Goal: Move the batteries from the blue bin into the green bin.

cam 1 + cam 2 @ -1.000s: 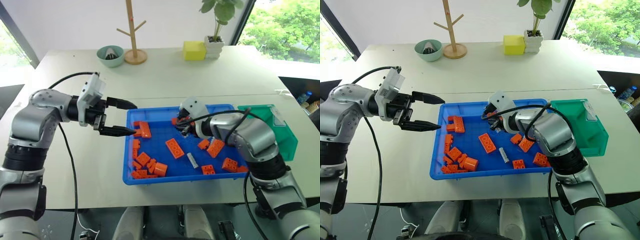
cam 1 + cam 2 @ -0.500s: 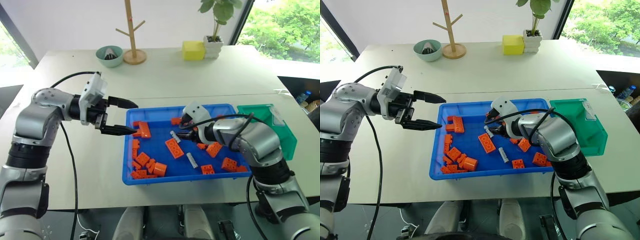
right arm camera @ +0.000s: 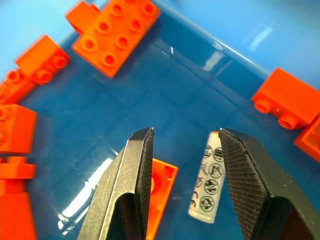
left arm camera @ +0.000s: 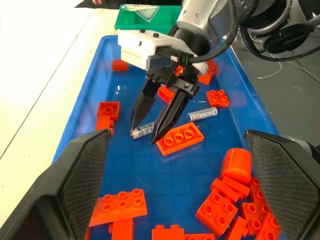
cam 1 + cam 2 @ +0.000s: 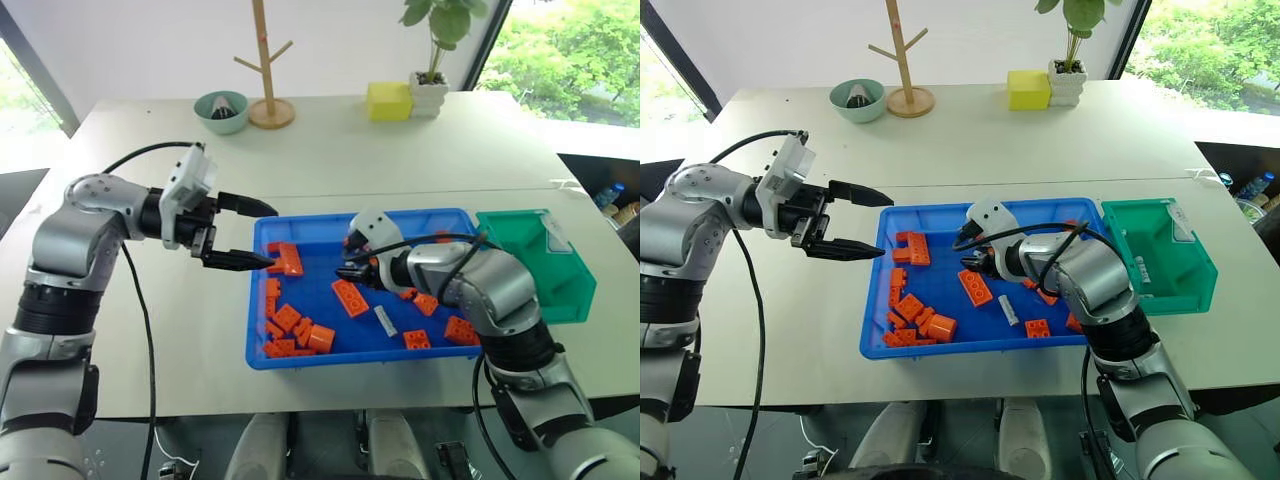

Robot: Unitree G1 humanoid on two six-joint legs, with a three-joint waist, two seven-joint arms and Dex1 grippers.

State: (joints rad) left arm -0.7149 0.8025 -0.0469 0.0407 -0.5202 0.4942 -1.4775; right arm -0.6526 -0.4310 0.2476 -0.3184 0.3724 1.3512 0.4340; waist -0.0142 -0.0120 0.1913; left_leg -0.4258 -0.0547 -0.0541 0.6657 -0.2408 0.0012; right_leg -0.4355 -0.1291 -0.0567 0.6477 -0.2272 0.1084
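The left gripper [image 5: 258, 233] hangs wide open at the blue bin's [image 5: 300, 355] nine o'clock rim. Mid-bin, the right gripper [image 4: 151, 134] stands partly open, empty, over one battery [image 3: 208, 184]; another battery [image 5: 384, 319] lies at its five o'clock. The green bin [image 5: 566, 285] sits at three o'clock.

- Right arm covering part of the near right corner of the large shallow bright blue plastic tray [image 5: 300, 360], with orange toy bricks [image 5: 460, 329] partly hidden beneath it.
- Small deep green plastic bin [image 4: 137, 16] partly hidden by the right arm in the left wrist view.
- Print on the small silvery-white cylindrical battery [image 3: 210, 176] clear to see in the right wrist view; one end hidden behind a black finger [image 3: 245, 185].
- Dark contents of the pale teal round bowl [image 5: 221, 112] at the table's far left: cannot tell.
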